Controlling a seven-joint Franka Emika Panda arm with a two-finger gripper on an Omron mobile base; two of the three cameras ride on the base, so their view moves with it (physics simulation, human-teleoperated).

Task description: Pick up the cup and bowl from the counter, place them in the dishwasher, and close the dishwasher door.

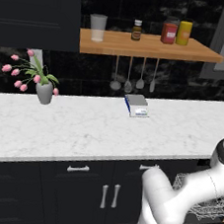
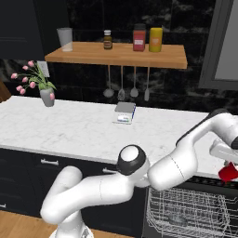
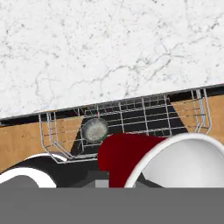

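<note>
The gripper (image 2: 227, 162) sits at the right edge of the right base view, squeezed shut on the red cup (image 2: 228, 173). In the hand view the cup (image 3: 144, 159) lies low in the middle (white inside, red outside), over the wire rack (image 3: 131, 116) of the open dishwasher (image 2: 186, 211). The counter (image 1: 82, 125) runs across the middle of the left base view, with a flower vase (image 1: 44, 93) at its left.
</note>
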